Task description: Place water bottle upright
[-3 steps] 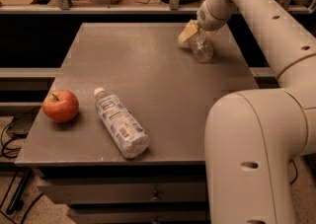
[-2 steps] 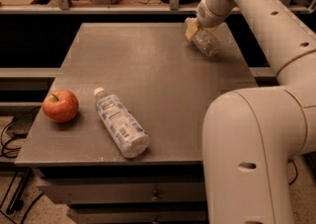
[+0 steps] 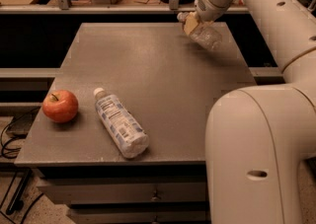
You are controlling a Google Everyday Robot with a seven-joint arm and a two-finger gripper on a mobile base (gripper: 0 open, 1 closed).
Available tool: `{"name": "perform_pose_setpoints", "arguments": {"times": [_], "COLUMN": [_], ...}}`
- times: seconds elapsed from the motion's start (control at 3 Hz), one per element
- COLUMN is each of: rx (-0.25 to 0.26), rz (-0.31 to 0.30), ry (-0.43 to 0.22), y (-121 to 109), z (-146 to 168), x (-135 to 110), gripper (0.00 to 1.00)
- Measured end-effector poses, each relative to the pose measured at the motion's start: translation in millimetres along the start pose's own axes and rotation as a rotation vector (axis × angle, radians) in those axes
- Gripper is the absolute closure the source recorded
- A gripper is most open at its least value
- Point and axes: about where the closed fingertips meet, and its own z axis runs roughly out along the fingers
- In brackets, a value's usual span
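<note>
Arm point(image 3: 256, 159), white and bulky, filling the right side from the near corner up to the far edge of the scene. Table point(image 3: 148, 65) next, flat grey-brown top, drawer fronts point(image 3: 123, 193) under its near edge. On the near left part of the top, bottle with a large white-and-blue printed label point(image 3: 121, 125), lying on its side, white cap toward the far left, base toward the near edge. Just left of it and not touching, red apple point(image 3: 60, 105), stem up. At the far right of the top, water bottle point(image 3: 207, 35): clear, ribbed, tilted, cap end up and to the left, base down to the right; base touching the surface or not, impossible to tell. Smallest, gripper point(image 3: 190, 23) at the arm's end, tan, closed narrow around the upper part of the water bottle.
</note>
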Motion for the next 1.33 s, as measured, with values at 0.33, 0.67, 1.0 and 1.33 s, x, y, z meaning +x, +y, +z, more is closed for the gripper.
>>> {"name": "perform_pose_setpoints", "arguments": {"times": [0.33,0.67,1.0,1.33], "rx": [-0.08,-0.182,-0.267,-0.294], "rz": [-0.108,-0.236,-0.344,-0.43], "ry": [-0.067,-0.198,-0.367,-0.515], "y": [21.4,44.6,63.5,73.9], "z": [-28.6,-57.7,-80.4,-97.7], "x": [-3.9,-3.6,1.8,10.8], "gripper": [1.0,1.0,1.0,1.0]}}
